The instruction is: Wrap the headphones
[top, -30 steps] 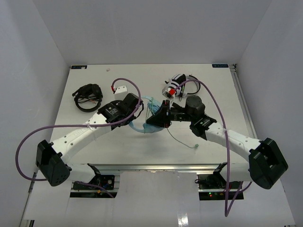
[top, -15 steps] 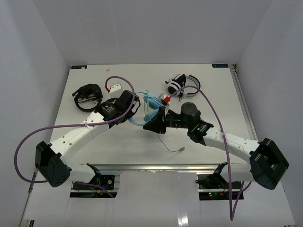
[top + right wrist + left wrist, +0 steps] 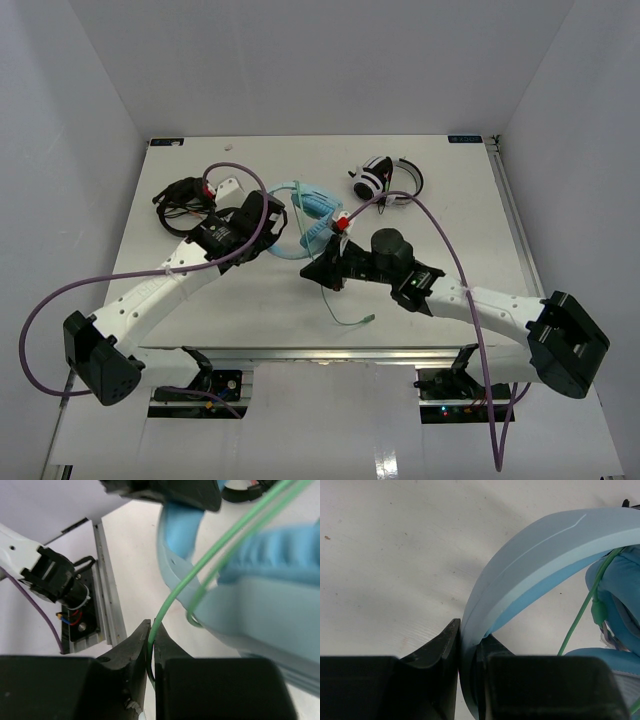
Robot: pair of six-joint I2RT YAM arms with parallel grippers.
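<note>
The light blue headphones (image 3: 312,210) are held up above mid-table between my two grippers. My left gripper (image 3: 278,218) is shut on the wide headband (image 3: 535,555), which passes between its jaws in the left wrist view (image 3: 469,642). The thin pale green cable (image 3: 338,305) runs from the ear cups down to a loose end on the table. My right gripper (image 3: 318,270) is shut on this cable (image 3: 200,570), pinched between its jaws (image 3: 151,635) just below the ear cup (image 3: 260,595). The cable also crosses an ear cup in the left wrist view (image 3: 580,620).
Black headphones (image 3: 185,205) lie at the far left, close to my left arm. White-and-black headphones (image 3: 385,180) lie at the far right of centre. Purple arm cables loop over both arms. A metal rail (image 3: 330,352) lines the table's near edge.
My left gripper has held the headphones roughly in place. My right gripper has moved left and nearer with the cable, and the cable's loose end has slid left.
</note>
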